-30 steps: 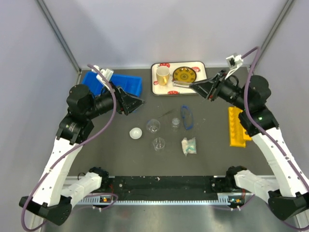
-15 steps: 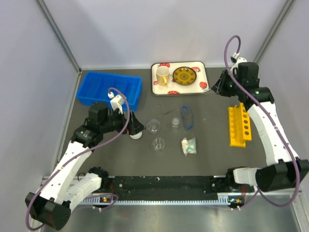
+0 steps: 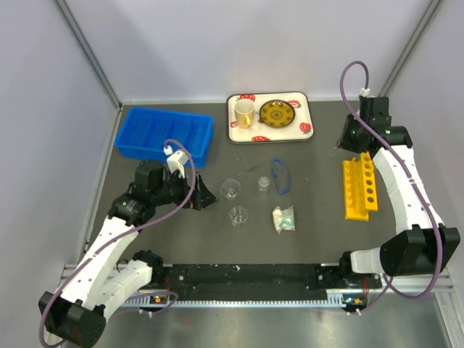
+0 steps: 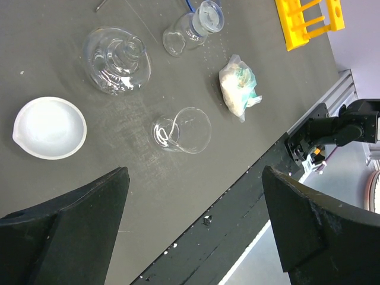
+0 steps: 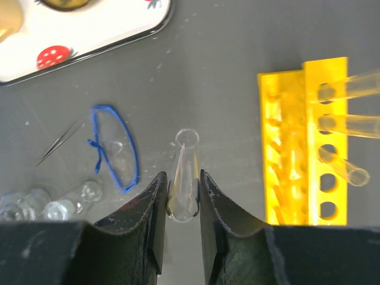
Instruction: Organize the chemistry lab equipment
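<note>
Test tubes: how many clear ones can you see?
4. One clear glass test tube is pinched between the right fingers. Three more sit in the yellow plastic rack: top, middle, lower. Others may be hidden.

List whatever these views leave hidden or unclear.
- Top view: white dish hidden under the left end effector.
- Top view: the tube in the right end effector too small to see.
- Left wrist: goggles cut off by the top edge.
- Right wrist: racked tubes cut off by the right edge.
</note>
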Controlling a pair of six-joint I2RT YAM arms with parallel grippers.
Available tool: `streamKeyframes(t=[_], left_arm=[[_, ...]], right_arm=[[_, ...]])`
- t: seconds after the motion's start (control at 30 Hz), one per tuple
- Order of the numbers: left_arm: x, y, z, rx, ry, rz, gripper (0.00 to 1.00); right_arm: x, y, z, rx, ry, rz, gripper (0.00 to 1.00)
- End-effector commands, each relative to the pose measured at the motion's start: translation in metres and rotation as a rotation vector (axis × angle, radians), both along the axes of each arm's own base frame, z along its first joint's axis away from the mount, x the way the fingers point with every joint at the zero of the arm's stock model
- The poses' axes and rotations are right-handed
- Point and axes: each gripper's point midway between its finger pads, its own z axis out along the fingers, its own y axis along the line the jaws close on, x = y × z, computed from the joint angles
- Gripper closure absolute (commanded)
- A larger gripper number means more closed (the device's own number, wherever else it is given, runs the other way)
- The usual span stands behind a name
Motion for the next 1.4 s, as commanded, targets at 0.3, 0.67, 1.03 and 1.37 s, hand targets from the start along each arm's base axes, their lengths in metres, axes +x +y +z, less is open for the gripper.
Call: streamKeyframes(t=[0.3, 0.67, 1.03, 1.37], left_arm=[[-0.004, -0.011, 0.000, -0.024, -0.013, -0.068, 0.01], [-0.003, -0.013, 0.000, -0.023, -0.007, -0.078, 0.01], [-0.004, -0.015, -0.004, -0.016, -0.002, -0.088, 0.01], [-0.002, -0.015, -0.006, -0.011, 0.002, -0.087, 0.01]], right_arm=[[0.014, -0.077, -0.019, -0.067, 0.064, -0.256, 0.87], [0.029, -0.105, -0.034, -0.077, 0.099, -0.330, 0.89], [0.047, -0.110, -0.041, -0.076, 0.101, -0.341, 0.91], [0.053, -0.108, -0.053, -0.057, 0.121, -0.332, 0.91]])
